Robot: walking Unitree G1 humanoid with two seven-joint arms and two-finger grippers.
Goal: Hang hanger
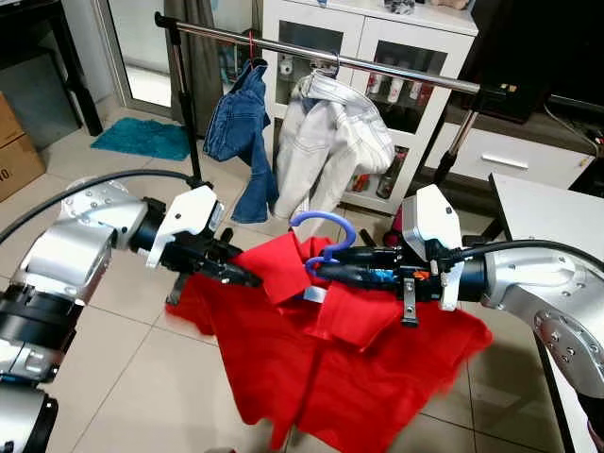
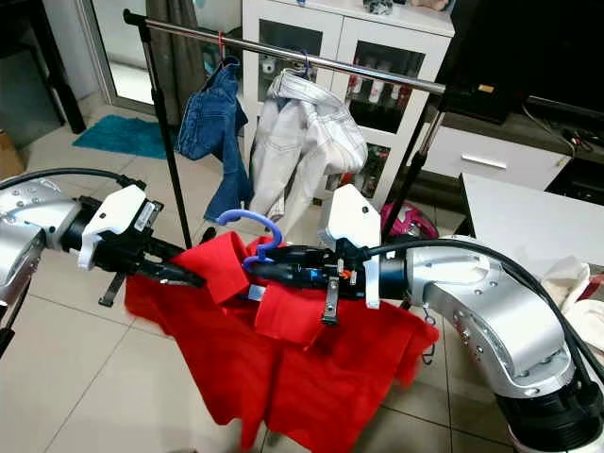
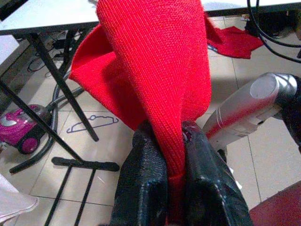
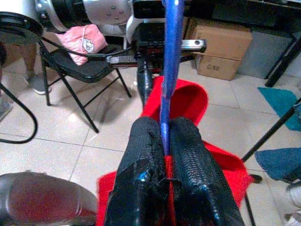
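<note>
You hold the blue hanger (image 1: 326, 238) with the red shirt (image 1: 330, 359) low, in front of the rail (image 1: 321, 57) and well below it. The right claw (image 1: 314, 269) pinches the hanger at its neck; the left claw (image 1: 253, 279) pinches a fold of red cloth. I judge the hanging is not yet done: you must lift the hook over the rail, right of the white jacket (image 1: 330, 142). The left wrist view adds a spare hanger (image 3: 91, 123) on the floor.

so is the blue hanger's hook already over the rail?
No, the blue hanger sits well below the rail, clamped in the right gripper with the red garment on it.
</note>
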